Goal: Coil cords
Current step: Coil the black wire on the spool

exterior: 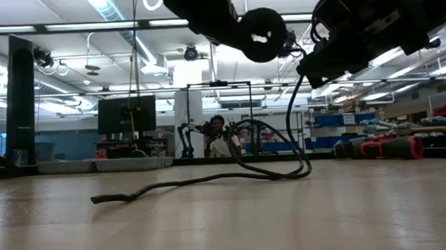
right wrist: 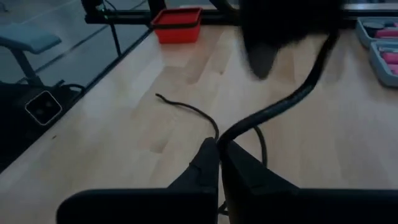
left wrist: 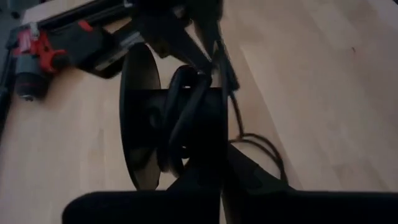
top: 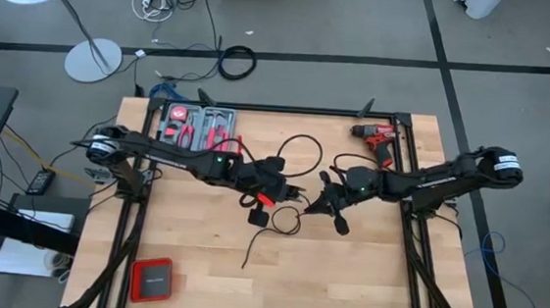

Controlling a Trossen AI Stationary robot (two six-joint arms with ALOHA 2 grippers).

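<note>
Two dark arms reach in over the wooden desk (top: 344,278) and meet near its middle, and between them there is one thin black cord (top: 288,180). I count one red drill (top: 377,135) at the far right corner, one open tool case (top: 198,126) at the far left, and one small red box (top: 151,279) near the front left corner.

The tool case holds a set of red-handled hand tools laid in its tray; I cannot make out how many. The red box has a dark top, and whether anything is in it I cannot tell.

The left gripper (top: 274,191) hangs just left of centre with its fingers closed; from its wrist view a dark spool-like disc (left wrist: 140,118) sits right in front of it with loops of the cord wound against it. The right gripper (right wrist: 219,152) is just beside it to the right, fingers pinched shut on the cord, which rises from between them in a curve.

From the low view the cord drops from the raised grippers to the desk, loops there, and trails off with one loose end (exterior: 97,199) lying flat. From above, one loop arcs toward the far side of the desk between the grippers, a smaller loop lies just in front of them, and a tail runs toward the front edge.
</note>
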